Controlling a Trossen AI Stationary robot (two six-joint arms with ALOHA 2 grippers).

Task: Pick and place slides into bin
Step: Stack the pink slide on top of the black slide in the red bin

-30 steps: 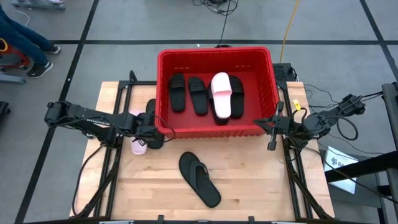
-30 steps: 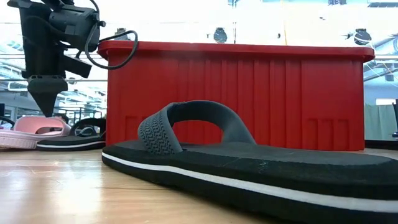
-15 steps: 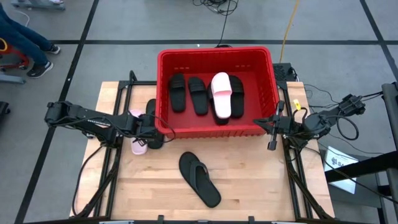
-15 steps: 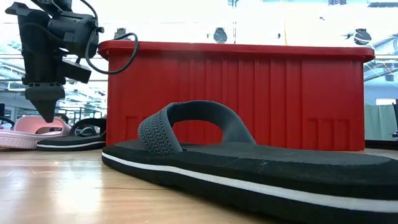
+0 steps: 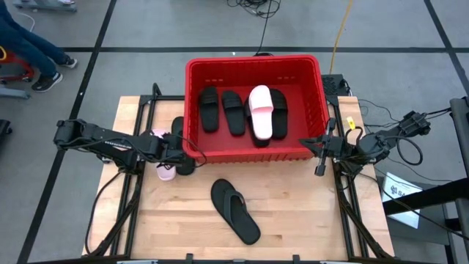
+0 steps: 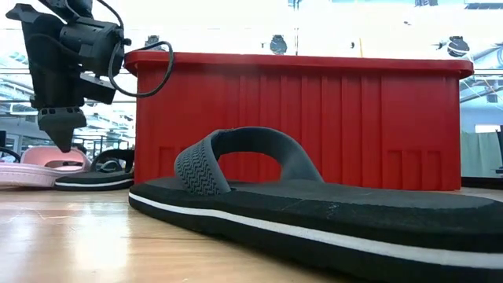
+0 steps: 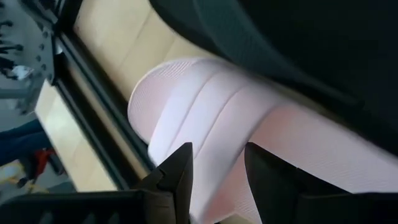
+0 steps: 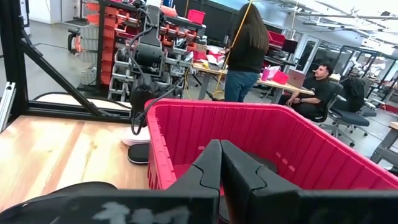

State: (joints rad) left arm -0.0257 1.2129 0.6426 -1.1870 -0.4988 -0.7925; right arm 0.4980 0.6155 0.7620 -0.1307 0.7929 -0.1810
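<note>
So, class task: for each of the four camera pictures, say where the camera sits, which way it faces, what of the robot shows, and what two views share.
High view: above the table, looking straight down on the red plastic bin; both arms show.
Low view: at table-top height, looking level past a black rubber thong sandal; the left gripper hangs above.
Left wrist view: on the left arm, over a pale pink rubber slide; its open fingers show.
Right wrist view: beside the bin, facing across it; the right gripper is shut.
Shared: high and low views both show the thong sandal.

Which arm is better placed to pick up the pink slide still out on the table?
Left. The left gripper hangs open directly over the pink slide beside the bin, its fingers straddling it in the wrist view. The right gripper, shut, sits at the bin's right end.
</note>
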